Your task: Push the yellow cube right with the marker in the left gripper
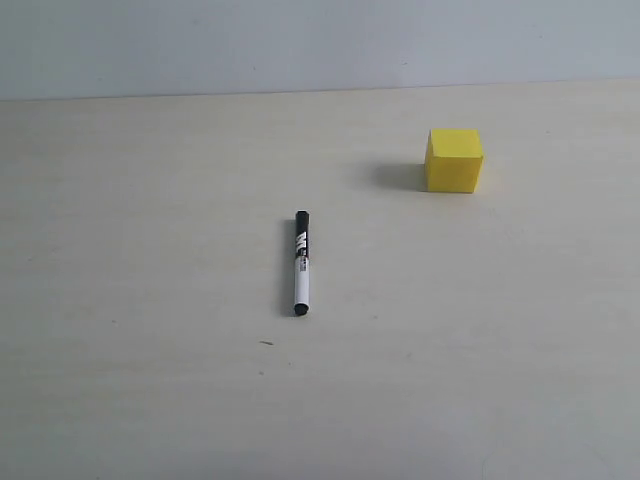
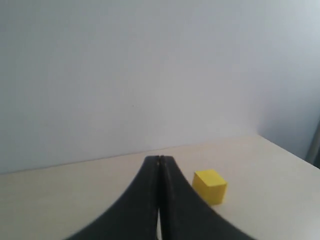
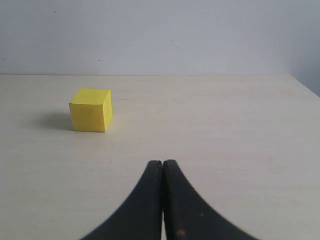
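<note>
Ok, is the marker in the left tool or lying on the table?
On the table: the marker lies flat, untouched; the left tool is shut, empty.

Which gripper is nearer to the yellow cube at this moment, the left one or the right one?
Right, probably. The yellow cube looks larger ahead of the shut right gripper than ahead of the shut left gripper; neither gripper touches it.

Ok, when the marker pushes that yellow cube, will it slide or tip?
Probably slides: the yellow cube sits flat on the smooth table and looks as wide as tall. A high push might tip it. Its sharp edges likely rule out rolling.
</note>
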Controlling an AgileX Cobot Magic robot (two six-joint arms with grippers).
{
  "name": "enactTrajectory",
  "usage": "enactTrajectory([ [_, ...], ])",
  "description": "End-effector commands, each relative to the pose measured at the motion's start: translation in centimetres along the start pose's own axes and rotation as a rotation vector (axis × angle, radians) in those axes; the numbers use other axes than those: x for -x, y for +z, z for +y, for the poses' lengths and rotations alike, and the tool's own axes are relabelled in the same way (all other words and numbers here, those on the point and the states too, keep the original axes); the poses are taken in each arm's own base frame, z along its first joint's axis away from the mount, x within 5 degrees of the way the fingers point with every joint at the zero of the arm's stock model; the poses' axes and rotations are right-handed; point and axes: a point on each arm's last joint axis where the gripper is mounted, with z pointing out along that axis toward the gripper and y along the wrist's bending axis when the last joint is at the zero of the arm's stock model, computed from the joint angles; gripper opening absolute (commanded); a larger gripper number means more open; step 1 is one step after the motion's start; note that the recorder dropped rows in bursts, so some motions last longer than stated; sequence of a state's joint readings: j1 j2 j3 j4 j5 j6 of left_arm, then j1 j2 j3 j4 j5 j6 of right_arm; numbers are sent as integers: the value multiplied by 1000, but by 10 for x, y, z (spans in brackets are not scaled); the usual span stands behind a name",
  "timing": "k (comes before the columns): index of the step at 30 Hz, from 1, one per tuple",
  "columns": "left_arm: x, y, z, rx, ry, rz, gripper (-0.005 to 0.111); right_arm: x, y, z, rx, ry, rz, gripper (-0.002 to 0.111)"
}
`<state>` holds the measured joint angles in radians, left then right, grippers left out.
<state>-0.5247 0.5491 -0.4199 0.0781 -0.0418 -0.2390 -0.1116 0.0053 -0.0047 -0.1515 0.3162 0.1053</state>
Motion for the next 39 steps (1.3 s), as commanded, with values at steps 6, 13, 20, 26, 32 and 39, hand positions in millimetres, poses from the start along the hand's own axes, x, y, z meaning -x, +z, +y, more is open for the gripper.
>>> enactTrajectory([
  [6, -10, -47, 16, 166, 10, -176, 0, 0, 0, 0, -6, -6, -10, 0],
  [13, -21, -70, 18, 224, 30, -277, 0, 0, 0, 0, -6, -6, -10, 0],
  [20, -32, -80, 17, 223, 41, -317, 0, 0, 0, 0, -6, -6, -10, 0],
  [26, -51, -78, 20, 235, 97, -280, 0, 0, 0, 0, -6, -6, -10, 0],
  [32, -63, -74, 23, 246, 134, -235, 0, 0, 0, 0, -6, -6, -10, 0],
  [39, -79, -71, 27, 262, 147, -161, 0, 0, 0, 0, -6, -6, -10, 0],
])
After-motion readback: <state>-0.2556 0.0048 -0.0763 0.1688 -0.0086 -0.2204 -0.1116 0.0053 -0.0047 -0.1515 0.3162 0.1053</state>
